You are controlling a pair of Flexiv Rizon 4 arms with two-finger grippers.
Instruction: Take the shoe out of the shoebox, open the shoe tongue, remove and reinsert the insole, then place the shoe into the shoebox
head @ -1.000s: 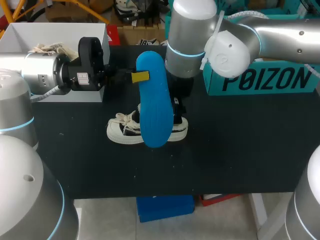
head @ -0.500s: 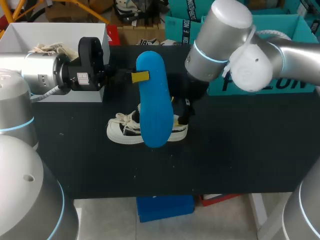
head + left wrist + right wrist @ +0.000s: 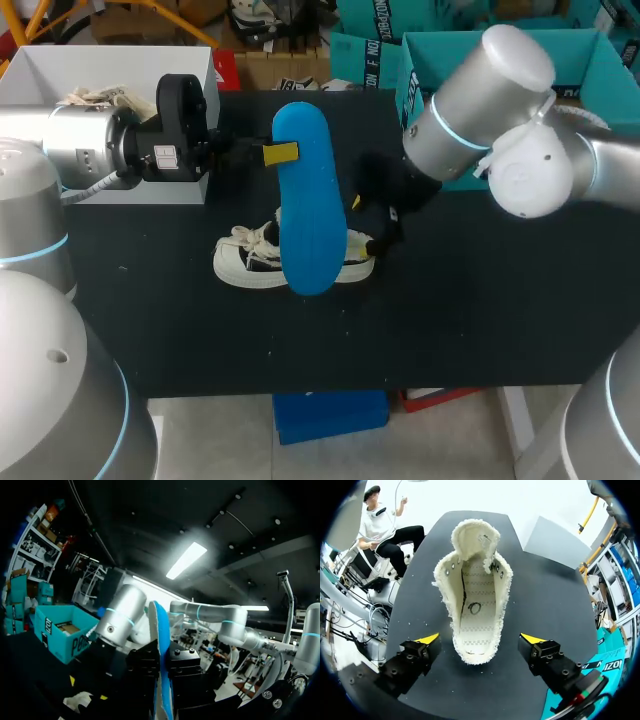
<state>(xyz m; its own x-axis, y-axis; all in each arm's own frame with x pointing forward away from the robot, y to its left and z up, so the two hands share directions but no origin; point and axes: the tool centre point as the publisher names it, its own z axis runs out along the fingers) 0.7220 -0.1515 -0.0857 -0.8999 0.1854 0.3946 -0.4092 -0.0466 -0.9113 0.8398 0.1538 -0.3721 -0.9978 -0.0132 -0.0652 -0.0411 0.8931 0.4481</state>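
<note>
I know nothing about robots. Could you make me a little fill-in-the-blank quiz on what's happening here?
1. The left gripper is shut on a ____ insole, held up in the air.
2. The right gripper is ____, holding nothing, at the heel of the shoe.
3. The shoe stands on the ____ table.
Missing words: blue; open; black.
</note>
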